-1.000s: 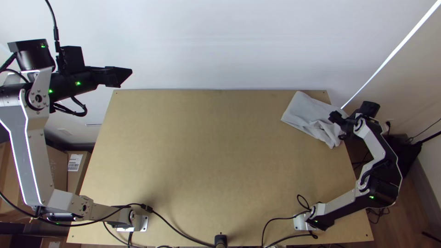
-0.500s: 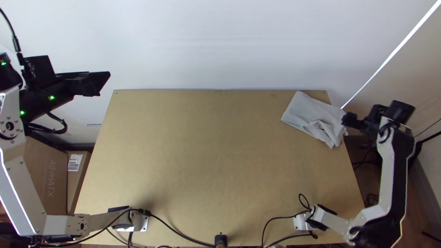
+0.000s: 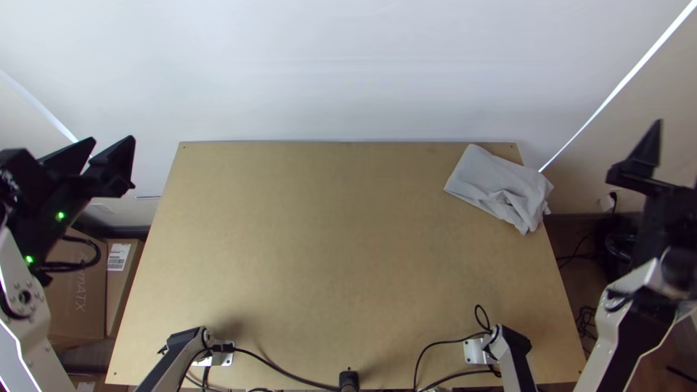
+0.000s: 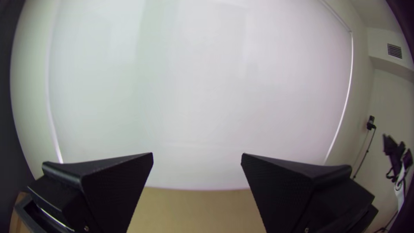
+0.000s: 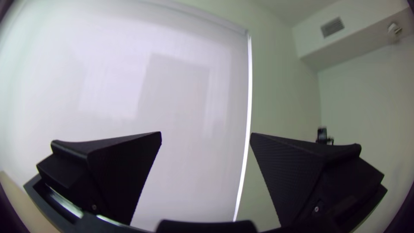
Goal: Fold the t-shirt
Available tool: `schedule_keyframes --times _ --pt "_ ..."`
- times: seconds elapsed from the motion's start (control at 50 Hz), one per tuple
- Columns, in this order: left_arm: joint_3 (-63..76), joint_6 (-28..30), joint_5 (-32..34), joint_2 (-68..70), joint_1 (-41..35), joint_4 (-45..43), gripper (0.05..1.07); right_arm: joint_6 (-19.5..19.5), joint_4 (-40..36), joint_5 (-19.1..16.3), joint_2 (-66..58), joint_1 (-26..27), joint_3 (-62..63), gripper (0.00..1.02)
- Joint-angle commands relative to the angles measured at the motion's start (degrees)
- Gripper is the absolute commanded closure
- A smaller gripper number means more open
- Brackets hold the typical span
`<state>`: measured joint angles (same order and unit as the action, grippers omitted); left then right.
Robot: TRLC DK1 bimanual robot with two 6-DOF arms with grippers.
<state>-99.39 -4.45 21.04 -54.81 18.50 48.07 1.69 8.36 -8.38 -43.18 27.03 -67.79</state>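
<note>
Grey cloth, the shirt (image 3: 494, 181), lies in a compact folded bundle at the far right corner of the table (image 3: 327, 254), smooth on its upper part and rumpled at the end nearer to the right arm (image 3: 606, 334). This rumpled side seems to reach a little over the table's right edge.

I judge that the folding is nearly or fully done, and the step in hand is to leave the bundle in peace and park both arms. To do it well, the right arm should keep outside the table and high enough, so that no fingertip catches a loose layer (the overhanging part is the easiest to drag down). If a neater result is wanted, one gentle pull inward from the edge, then a flat press on the creases, would be sufficient.

As for the pose, the left arm (image 3: 29, 334) has its left end effector (image 4: 197, 154) beyond the table's left edge, fingers wide apart with nothing between them, facing the pale wall (image 4: 194, 86) quite level. The right end effector (image 5: 206, 133) is beyond the right edge, also open and empty, well apart from the shirt and somewhat tilted against the wall.
</note>
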Motion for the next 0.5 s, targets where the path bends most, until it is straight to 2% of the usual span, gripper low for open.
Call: schedule_keyframes --times 0.0,0.04,0.18,0.26,0.48 --pt "8.4 -2.9 -2.1 6.9 0.4 -6.9 0.10 -2.7 17.5 0.1 6.5 -0.7 10.0 0.03" --pt "12.1 -3.5 -3.4 9.5 0.5 -10.5 0.10 -2.6 21.3 0.1 8.5 -1.1 13.0 0.03" --pt "25.6 -4.6 -7.0 18.2 0.5 -24.0 0.10 -2.9 22.0 0.1 12.5 -4.0 18.1 0.03" --pt "32.9 -4.6 -8.6 22.8 0.5 -29.6 0.10 -2.9 26.4 0.2 15.8 -7.0 24.0 0.03" --pt "47.7 -4.6 -9.6 30.5 0.5 -34.5 0.10 -2.9 28.5 0.5 25.9 -14.5 38.4 0.03"
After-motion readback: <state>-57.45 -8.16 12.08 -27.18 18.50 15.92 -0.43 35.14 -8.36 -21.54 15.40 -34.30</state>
